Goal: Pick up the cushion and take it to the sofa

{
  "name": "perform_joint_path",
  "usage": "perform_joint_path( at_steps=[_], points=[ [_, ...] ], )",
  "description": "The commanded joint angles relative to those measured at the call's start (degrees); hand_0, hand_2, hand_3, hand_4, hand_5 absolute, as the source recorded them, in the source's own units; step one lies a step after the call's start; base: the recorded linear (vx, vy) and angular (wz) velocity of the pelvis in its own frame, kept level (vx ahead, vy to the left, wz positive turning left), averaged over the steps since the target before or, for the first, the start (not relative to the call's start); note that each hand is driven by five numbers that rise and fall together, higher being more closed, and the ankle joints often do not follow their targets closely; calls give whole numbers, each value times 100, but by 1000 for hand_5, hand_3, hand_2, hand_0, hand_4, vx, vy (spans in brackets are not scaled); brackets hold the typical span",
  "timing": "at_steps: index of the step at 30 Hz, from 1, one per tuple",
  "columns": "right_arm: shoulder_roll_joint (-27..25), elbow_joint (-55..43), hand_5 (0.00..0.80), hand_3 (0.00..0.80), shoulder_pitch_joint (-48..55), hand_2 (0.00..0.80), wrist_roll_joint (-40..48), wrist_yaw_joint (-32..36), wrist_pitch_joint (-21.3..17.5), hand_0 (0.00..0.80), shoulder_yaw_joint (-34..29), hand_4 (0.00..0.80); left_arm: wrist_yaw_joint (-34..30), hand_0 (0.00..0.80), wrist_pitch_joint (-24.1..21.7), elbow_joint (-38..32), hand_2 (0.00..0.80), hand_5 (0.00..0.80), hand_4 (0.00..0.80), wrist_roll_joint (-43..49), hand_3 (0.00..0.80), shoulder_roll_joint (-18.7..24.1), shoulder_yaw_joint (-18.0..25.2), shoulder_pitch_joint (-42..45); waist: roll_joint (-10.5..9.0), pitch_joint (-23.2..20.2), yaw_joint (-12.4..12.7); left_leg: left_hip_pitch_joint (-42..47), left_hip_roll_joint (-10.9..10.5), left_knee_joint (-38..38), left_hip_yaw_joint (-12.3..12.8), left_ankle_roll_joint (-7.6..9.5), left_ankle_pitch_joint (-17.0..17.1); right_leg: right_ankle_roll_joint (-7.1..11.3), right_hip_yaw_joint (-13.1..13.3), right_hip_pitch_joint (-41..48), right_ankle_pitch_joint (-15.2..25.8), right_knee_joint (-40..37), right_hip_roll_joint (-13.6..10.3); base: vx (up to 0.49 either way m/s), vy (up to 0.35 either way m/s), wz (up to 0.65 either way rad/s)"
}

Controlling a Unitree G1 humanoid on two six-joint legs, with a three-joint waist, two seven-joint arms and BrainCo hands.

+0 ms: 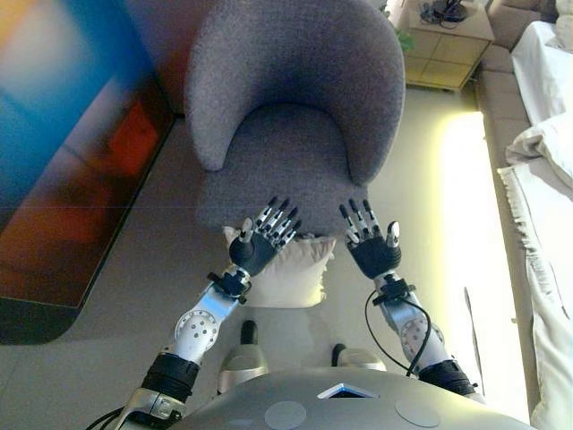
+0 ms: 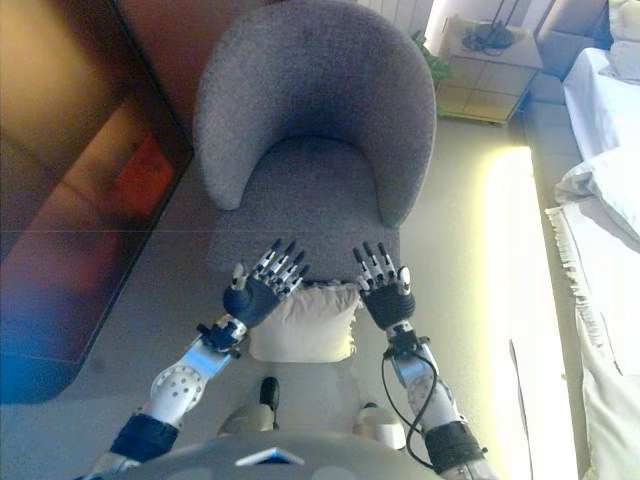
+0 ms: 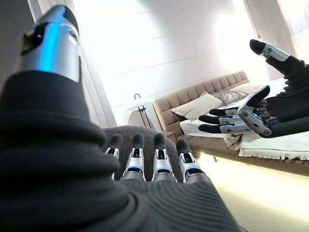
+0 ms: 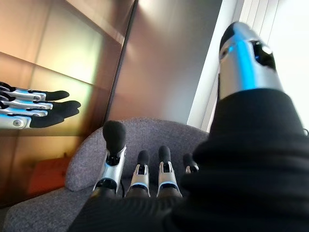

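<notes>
Cushion point(image 1: 288, 271): cream, lying on the floor against the front edge of the grey armchair point(image 1: 295, 107), directly below the two hands. Not yet held.

Left hand point(image 1: 260, 242): raised above the cushion's left part, fingers straight and spread, holding nothing.

Right hand point(image 1: 372, 244): raised just right of the cushion, fingers straight and spread, holding nothing.

Bed point(image 1: 537, 143): along the robot's right, draped in white cloth, well apart from the cushion.

Step in hand: approach before the pick-up. Next move likely calls for lowering both hands to either side of the cushion and closing on it.
</notes>
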Motion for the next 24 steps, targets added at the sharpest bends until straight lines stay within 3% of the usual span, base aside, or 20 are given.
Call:
perform_joint_path(
  at_steps=[1,12,15,24],
  points=[
    [14,-337,0,0,-24,0,79,167,-8,0,5,0,-146,0,-55,-451,0,0,0,-171,0,3,-15,-26,18,-228,93,-15,413,313,432,-29,-454,456,201,-422,737,-305,-465,0,0,0],
    [-113,-407,0,0,34,0,18,177,-31,0,92,0,-193,0,5,-523,0,0,0,-200,0,56,-147,-39,-2,-256,79,44,422,229,429,-44,-426,447,192,-392,749,-360,-438,0,0,0],
    [-110,-410,0,0,12,0,-19,173,-50,0,171,0,-384,0,553,-594,0,0,0,-421,0,-22,-227,-51,-9,-264,73,52,418,227,439,-39,-433,447,196,-396,749,-360,-437,0,0,0],
    [-166,-373,0,0,-204,0,192,110,-281,0,429,0,-1216,0,1602,-545,0,0,0,-162,0,15,-1128,-126,-8,-246,-10,78,435,175,512,-38,-423,473,256,-455,761,-336,-427,0,0,0]
  ],
)
